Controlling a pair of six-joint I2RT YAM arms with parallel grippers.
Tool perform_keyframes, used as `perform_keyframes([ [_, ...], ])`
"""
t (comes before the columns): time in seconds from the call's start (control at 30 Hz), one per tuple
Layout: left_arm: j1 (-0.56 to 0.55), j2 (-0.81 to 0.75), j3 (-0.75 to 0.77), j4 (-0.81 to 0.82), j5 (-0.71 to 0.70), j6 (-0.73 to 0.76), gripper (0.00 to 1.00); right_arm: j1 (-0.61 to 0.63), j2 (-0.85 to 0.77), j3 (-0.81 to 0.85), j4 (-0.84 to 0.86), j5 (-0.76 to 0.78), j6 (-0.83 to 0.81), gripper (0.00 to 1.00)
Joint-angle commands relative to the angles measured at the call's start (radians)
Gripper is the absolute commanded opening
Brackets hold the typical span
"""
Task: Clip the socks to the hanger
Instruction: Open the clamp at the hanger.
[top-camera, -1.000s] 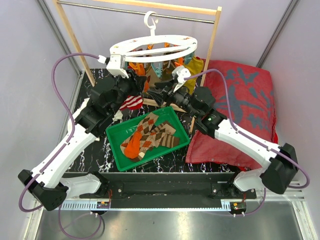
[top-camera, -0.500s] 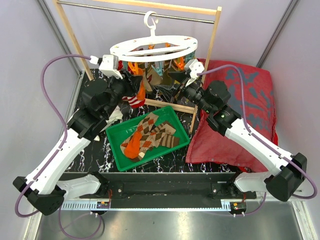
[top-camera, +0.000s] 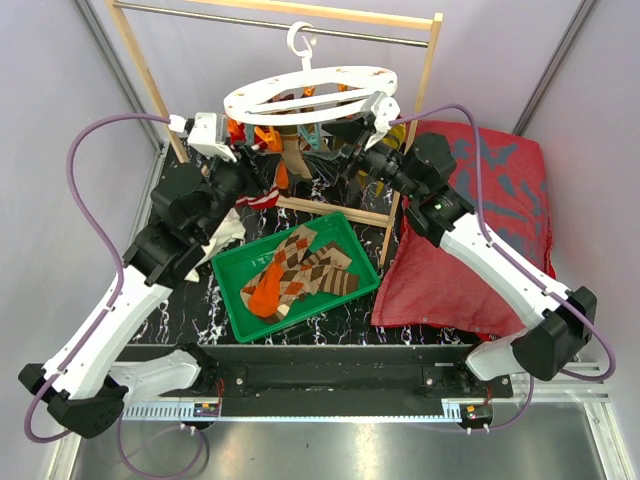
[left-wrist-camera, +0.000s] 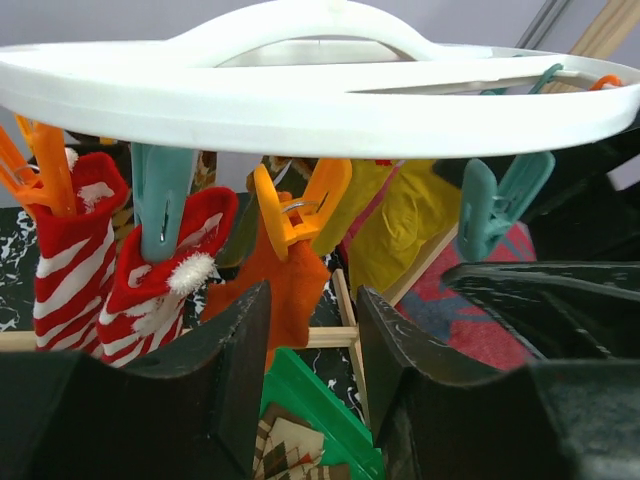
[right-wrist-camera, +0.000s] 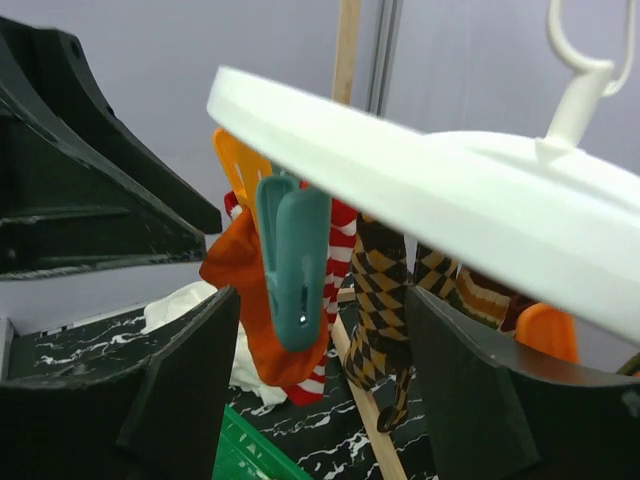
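Overhead, the hanger (top-camera: 340, 70) hangs by its hook from the metal rod (top-camera: 200, 15), with an arm coming in under it on each side. The left gripper (left-wrist-camera: 310, 320) has its fingers parted just below the ring. An orange sock (left-wrist-camera: 290, 285) on an orange clip (left-wrist-camera: 300, 205) hangs in line with the gap, seemingly beyond the tips rather than pinched (its lower edge is hidden behind them). Two red-and-white striped socks (left-wrist-camera: 70, 260) hang clipped to the left of it, and an olive-yellow one (left-wrist-camera: 410, 220) hangs to the right. The right gripper (right-wrist-camera: 320, 330) is spread wide and holds nothing, with a bare teal clip (right-wrist-camera: 293, 265) just ahead of it. Argyle socks (top-camera: 300, 265) lie in the green tray (top-camera: 228, 290) below.
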Motion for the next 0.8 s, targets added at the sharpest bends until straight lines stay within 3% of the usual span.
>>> perform_keyframes([
  [0.0,0.0,-0.056,0.038,0.014,0.047,0.005,0.43,-0.007,0.026,0.031,0.037,-0.055,0.03,0.73],
  [0.17,0.0,-0.09,0.033,0.002,0.089,0.013,0.45,-0.008,0.035,0.037,0.046,-0.089,0.03,0.6],
  [0.77,0.0,-0.133,0.029,-0.054,0.135,0.004,0.47,-0.007,0.046,0.075,0.072,-0.132,0.104,0.48],
])
